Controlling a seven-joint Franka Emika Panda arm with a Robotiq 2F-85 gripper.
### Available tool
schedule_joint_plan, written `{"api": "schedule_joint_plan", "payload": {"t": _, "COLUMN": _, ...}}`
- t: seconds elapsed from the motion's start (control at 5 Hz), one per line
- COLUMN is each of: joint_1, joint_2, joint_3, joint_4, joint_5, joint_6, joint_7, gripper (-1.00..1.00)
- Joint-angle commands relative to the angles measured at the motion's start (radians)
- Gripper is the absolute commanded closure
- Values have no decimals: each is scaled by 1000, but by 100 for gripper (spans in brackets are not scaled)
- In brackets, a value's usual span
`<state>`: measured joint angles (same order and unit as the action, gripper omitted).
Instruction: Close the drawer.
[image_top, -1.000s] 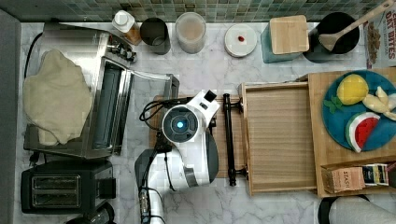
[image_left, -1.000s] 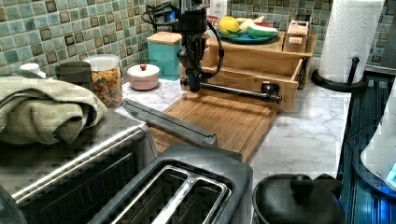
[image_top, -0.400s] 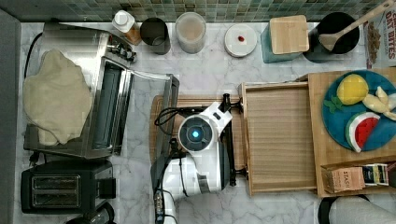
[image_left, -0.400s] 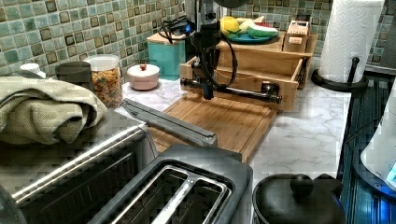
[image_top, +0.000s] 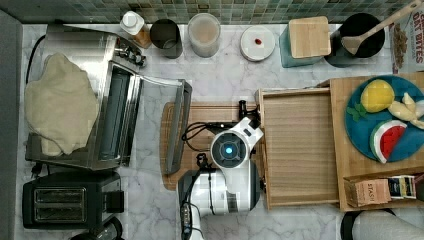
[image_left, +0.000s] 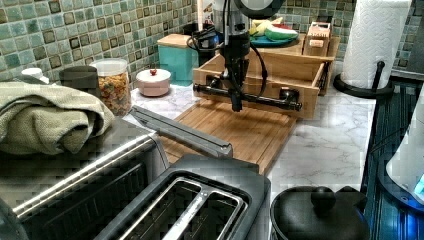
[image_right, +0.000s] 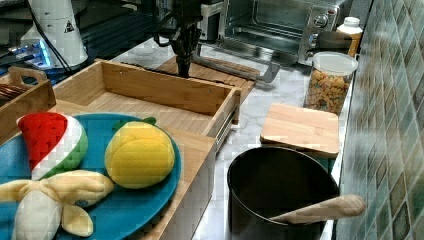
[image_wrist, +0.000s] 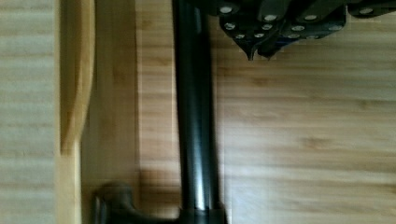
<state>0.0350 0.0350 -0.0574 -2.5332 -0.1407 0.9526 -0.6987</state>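
The drawer (image_top: 300, 145) is a shallow light-wood tray pulled out from under the wooden box top, and it holds nothing. Its black bar handle (image_left: 265, 100) runs along the front edge over the cutting board. My gripper (image_left: 236, 104) points straight down, shut with nothing in it, on the cutting-board side of the bar near its middle. In the wrist view the closed fingertips (image_wrist: 256, 49) sit close beside the handle (image_wrist: 194, 116); I cannot tell if they touch. From the right view the gripper (image_right: 183, 70) stands just beyond the drawer's front wall (image_right: 165, 92). My arm's wrist (image_top: 230, 150) covers most of the handle from above.
A bamboo cutting board (image_top: 200, 120) lies under the gripper. A toaster oven (image_top: 115, 120) with its door (image_top: 177, 125) down stands on the top view's left, a toaster (image_top: 70, 200) below it. A blue plate (image_top: 385, 120) of toy fruit rests on the box top. A paper towel roll (image_left: 375, 40) stands nearby.
My arm has moved toward the drawer, to the top view's right, bringing the gripper down beside the handle. The drawer has not visibly shifted.
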Motion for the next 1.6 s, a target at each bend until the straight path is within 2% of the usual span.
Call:
{"api": "schedule_joint_plan", "payload": {"t": 0.2, "joint_1": -112, "joint_2": -24, "joint_3": -88, "joint_4": 11, "joint_5": -90, "joint_6": 138, "joint_7": -178, "gripper": 100}}
{"api": "schedule_joint_plan", "payload": {"t": 0.4, "joint_1": -147, "joint_2": 23, "joint_3": -111, "joint_4": 34, "joint_5": -84, "joint_6": 230, "joint_7": -274, "gripper": 100}}
{"api": "schedule_joint_plan", "payload": {"t": 0.6, "joint_1": -181, "joint_2": 87, "joint_3": -138, "joint_4": 108, "joint_5": 5, "joint_6": 212, "joint_7": -438, "gripper": 100}}
{"api": "schedule_joint_plan", "payload": {"t": 0.8, "joint_1": -290, "joint_2": 97, "joint_3": -99, "joint_4": 160, "joint_5": -8, "joint_6": 165, "joint_7": -463, "gripper": 100}}
{"api": "schedule_joint_plan", "payload": {"t": 1.0, "joint_1": -258, "joint_2": 118, "joint_3": -195, "joint_4": 234, "joint_5": 51, "joint_6": 115, "joint_7": -510, "gripper": 100}}
{"api": "schedule_joint_plan", "payload": {"t": 1.2, "joint_1": -291, "joint_2": 141, "joint_3": -237, "joint_4": 328, "joint_5": 76, "joint_6": 41, "joint_7": -546, "gripper": 100}}
{"api": "schedule_joint_plan", "payload": {"t": 1.4, "joint_1": -312, "joint_2": 173, "joint_3": -286, "joint_4": 422, "joint_5": 99, "joint_6": -39, "joint_7": -637, "gripper": 100}}
{"api": "schedule_joint_plan", "payload": {"t": 1.6, "joint_1": -358, "joint_2": 241, "joint_3": -311, "joint_4": 545, "joint_5": 134, "joint_6": -79, "joint_7": -751, "gripper": 100}}
